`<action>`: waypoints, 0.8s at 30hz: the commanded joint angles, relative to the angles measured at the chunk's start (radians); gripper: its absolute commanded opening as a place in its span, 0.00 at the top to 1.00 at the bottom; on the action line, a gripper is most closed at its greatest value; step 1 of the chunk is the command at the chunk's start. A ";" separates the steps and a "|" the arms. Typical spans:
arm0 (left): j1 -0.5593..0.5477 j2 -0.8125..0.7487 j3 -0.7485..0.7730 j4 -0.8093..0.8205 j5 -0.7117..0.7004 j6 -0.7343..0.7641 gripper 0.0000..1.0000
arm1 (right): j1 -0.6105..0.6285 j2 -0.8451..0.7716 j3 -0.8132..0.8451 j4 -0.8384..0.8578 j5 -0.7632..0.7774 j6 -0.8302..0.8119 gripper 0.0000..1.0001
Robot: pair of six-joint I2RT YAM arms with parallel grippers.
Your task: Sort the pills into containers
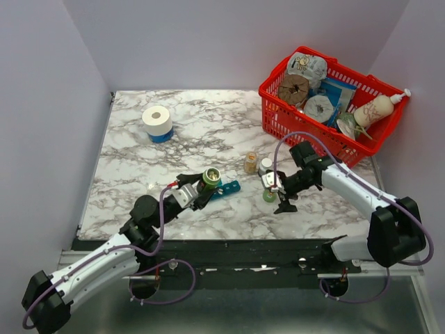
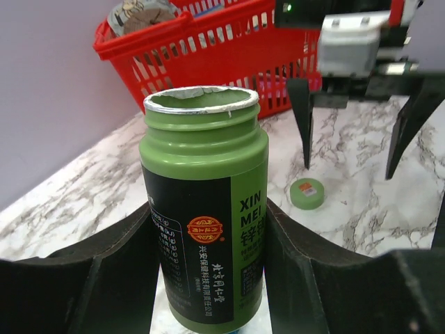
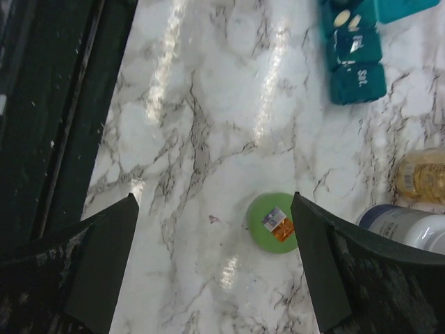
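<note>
My left gripper (image 2: 208, 278) is shut on an uncapped green pill bottle (image 2: 201, 209), holding it upright by its labelled body. In the top view that bottle (image 1: 211, 179) stands just left of the teal containers (image 1: 226, 188). The containers (image 3: 351, 49) lie at the top of the right wrist view, and pale pills (image 3: 342, 18) show in one open compartment. My right gripper (image 3: 215, 209) hangs open over the marble. The bottle's green cap (image 3: 273, 221) lies flat just inside its right finger, and also shows as the green cap (image 2: 307, 193) below the right gripper (image 2: 354, 125).
An amber bottle (image 1: 250, 163) and a white-capped bottle (image 1: 265, 165) stand behind the right gripper (image 1: 278, 195). A full red basket (image 1: 327, 97) sits at the back right, and a white tape roll (image 1: 157, 122) at the back left. The table's dark front edge (image 3: 62, 139) runs close by.
</note>
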 commanded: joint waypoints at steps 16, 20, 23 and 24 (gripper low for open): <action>0.004 -0.214 0.100 -0.316 0.026 0.132 1.00 | 0.168 0.286 0.111 0.186 0.488 0.030 0.13; 0.004 -0.206 0.108 -0.333 0.035 0.133 1.00 | 0.182 0.320 0.116 0.180 0.517 0.044 0.22; 0.004 -0.211 0.106 -0.333 0.041 0.132 1.00 | 0.187 0.328 0.108 0.178 0.532 0.050 0.28; 0.004 -0.211 0.106 -0.333 0.042 0.132 1.00 | 0.187 0.335 0.106 0.177 0.536 0.050 0.30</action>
